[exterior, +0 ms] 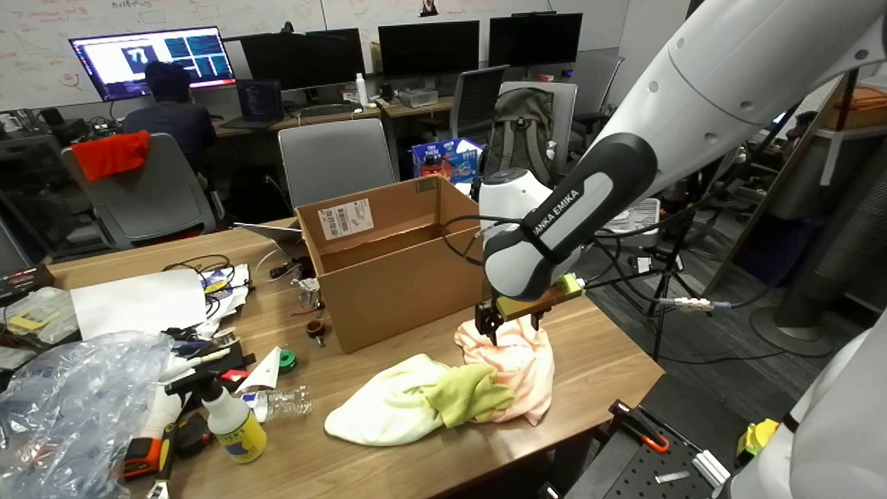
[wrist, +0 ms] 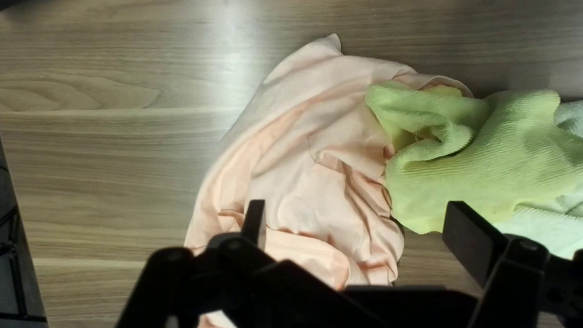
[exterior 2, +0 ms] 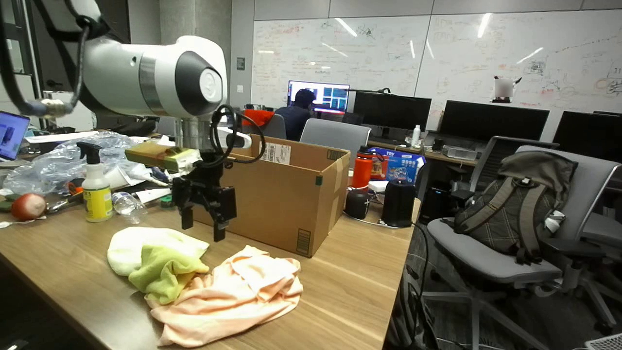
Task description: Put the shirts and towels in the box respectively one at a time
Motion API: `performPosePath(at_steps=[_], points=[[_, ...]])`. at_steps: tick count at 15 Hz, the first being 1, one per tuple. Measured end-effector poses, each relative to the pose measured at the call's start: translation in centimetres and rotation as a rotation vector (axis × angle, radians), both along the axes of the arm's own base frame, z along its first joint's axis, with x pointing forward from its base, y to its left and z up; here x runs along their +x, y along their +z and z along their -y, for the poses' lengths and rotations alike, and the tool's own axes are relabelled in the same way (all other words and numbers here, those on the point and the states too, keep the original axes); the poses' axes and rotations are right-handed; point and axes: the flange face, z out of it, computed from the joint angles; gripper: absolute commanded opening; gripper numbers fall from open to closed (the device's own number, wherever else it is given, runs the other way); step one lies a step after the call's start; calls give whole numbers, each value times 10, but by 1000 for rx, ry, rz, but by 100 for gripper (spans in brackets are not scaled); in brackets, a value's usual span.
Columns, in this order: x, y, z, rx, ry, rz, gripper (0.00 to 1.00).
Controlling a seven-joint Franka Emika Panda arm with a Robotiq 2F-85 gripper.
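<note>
The cardboard box [exterior: 409,298] stands upright on the table with its top uncovered; a white label shows on its inner wall. Three cloths lie bunched together in front of it. A smooth peach cloth [exterior 2: 238,296], perhaps a shirt, touches a ribbed green towel [wrist: 492,168]. That towel overlaps a whitish cloth [exterior: 388,409], whose kind I cannot tell. Above the peach cloth hangs my gripper [wrist: 355,205], pointing down. Its jaws are wide apart and hold nothing. In the wrist view the peach cloth's lower part is hidden behind the gripper.
A spray bottle [exterior: 235,426] and a clear plastic bottle [exterior: 284,402] stand and lie left of the cloths. Crumpled plastic wrap [exterior: 83,409] and tools fill that table end. Black round devices [exterior 2: 398,204] and a red bottle [exterior 2: 362,167] sit beside the box.
</note>
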Motion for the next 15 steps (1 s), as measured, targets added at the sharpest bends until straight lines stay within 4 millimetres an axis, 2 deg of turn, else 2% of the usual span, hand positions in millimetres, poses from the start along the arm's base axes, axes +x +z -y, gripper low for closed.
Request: performPosePath(at_steps=[6, 11, 15], points=[[11, -34, 29, 2, -18, -35, 100], [30, -45, 53, -6, -33, -37, 100], [40, -55, 64, 5, -49, -26, 100]])
